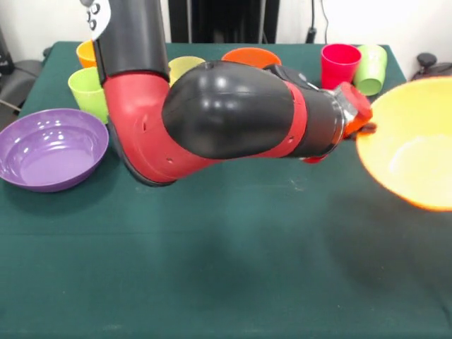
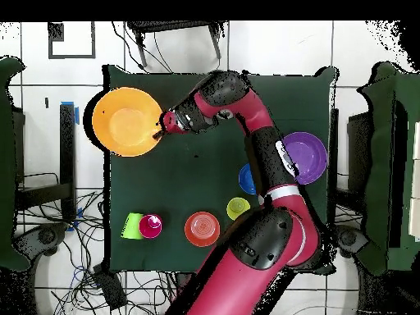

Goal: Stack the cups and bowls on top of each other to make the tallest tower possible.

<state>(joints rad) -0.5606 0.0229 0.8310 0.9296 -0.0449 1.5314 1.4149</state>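
My gripper (image 1: 362,124) (image 2: 161,125) is shut on the rim of the large orange-yellow bowl (image 1: 417,145) (image 2: 125,121), which hangs tilted above the table's edge with its inside showing. The purple bowl (image 1: 49,148) (image 2: 308,157) rests upright at the opposite side. A red-orange bowl (image 1: 251,55) (image 2: 202,228) and a small blue bowl (image 2: 247,178) sit apart. The cups stand singly: lime green (image 1: 88,92), orange (image 1: 86,53), yellow (image 1: 185,67) (image 2: 238,207) and red (image 1: 339,65) (image 2: 150,225), with a green one (image 1: 372,67) (image 2: 133,225) tipped beside the red. No tower is in view.
My arm's thick red and black link (image 1: 233,113) stretches low across the middle of the green table (image 1: 226,268), hiding the blue bowl in the front view. Chairs (image 2: 16,164) stand on either side of the table, and cables (image 2: 98,262) lie on the floor.
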